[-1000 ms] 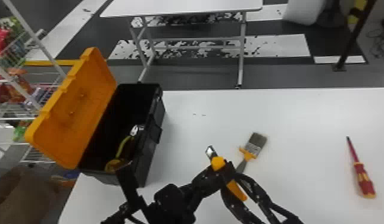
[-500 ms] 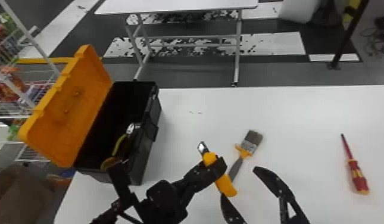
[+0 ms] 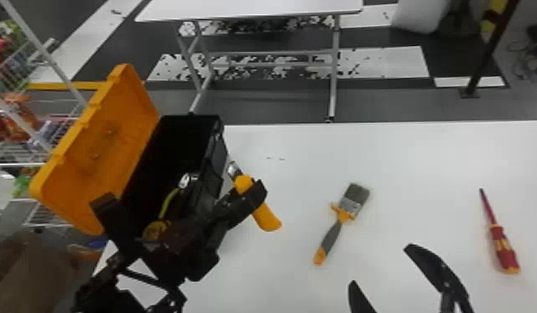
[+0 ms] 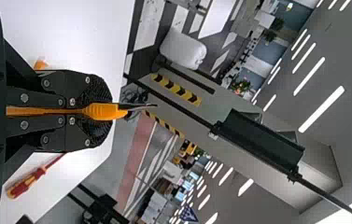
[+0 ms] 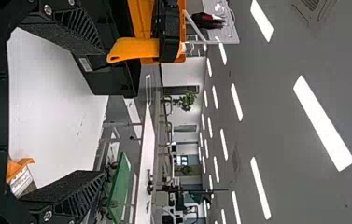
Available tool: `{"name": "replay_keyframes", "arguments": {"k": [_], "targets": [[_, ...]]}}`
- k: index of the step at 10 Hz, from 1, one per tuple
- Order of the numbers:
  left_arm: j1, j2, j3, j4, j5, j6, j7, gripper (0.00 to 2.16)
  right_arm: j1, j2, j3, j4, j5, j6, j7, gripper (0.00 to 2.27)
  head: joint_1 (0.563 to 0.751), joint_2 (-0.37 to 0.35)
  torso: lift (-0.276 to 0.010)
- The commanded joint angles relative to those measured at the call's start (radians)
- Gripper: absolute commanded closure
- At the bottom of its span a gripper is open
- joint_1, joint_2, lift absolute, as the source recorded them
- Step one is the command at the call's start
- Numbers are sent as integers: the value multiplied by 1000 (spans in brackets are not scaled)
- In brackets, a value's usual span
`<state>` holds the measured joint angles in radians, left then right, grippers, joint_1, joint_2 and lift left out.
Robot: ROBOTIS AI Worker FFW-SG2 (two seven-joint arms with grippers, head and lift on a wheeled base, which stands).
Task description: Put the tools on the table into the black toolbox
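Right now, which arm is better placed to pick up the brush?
The right, likely: right fingers are open, empty, near the brush; left fingers hold the orange knife by the toolbox.

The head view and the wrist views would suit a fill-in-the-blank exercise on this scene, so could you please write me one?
The open lid of the black toolbox is coloured ____.
The orange-handled tool is held by the robot's ____ pincer.
The fingers of the empty right pincer are ____.
The red tool lying on the table, right of the brush in the head view, is a ____.

Missing words: orange; left; open; screwdriver
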<state>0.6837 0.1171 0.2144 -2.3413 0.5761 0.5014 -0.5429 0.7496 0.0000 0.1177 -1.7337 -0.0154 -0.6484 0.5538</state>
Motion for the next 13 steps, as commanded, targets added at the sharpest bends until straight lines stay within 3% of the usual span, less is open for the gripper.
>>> {"name": "replay_keyframes", "arguments": {"k": [1, 3, 5, 6, 7, 8, 9, 10, 11, 13], "targets": [[-20, -4, 45, 5, -24, -23, 17, 2084, 5, 1, -21, 3, -17, -9, 0, 107, 695, 195, -75], [-26, -13, 112, 23, -36, -100, 63, 2081, 8, 1, -29, 14, -20, -21, 2, 107, 695, 226, -75], [-26, -16, 177, 57, -64, -180, 113, 2081, 10, 1, -32, 23, -23, -21, 2, 110, 695, 313, -75], [-24, -17, 192, 83, -67, -208, 130, 2074, 8, 1, -32, 25, -23, -21, 2, 110, 695, 350, -75], [-24, -19, 189, 112, -102, -263, 166, 2000, 8, 1, -32, 25, -23, -21, 2, 113, 695, 350, -75], [-27, -19, 178, 148, -125, -321, 215, 1683, 8, 1, -32, 25, -23, -21, 2, 120, 695, 350, -75], [-29, -20, 165, 174, -153, -367, 261, 1075, 10, 1, -32, 25, -24, -21, 2, 120, 695, 350, -75], [-32, -20, 151, 188, -162, -370, 301, 120, 10, 1, -32, 26, -24, -21, 2, 120, 695, 350, -75], [-33, -20, 146, 189, -162, -373, 310, -2, 10, 1, -32, 26, -24, -21, 2, 120, 695, 350, -75], [-29, -28, 142, 186, -157, -376, 298, 19, 8, 1, -32, 26, -26, -21, 0, 120, 695, 350, -75]]}}
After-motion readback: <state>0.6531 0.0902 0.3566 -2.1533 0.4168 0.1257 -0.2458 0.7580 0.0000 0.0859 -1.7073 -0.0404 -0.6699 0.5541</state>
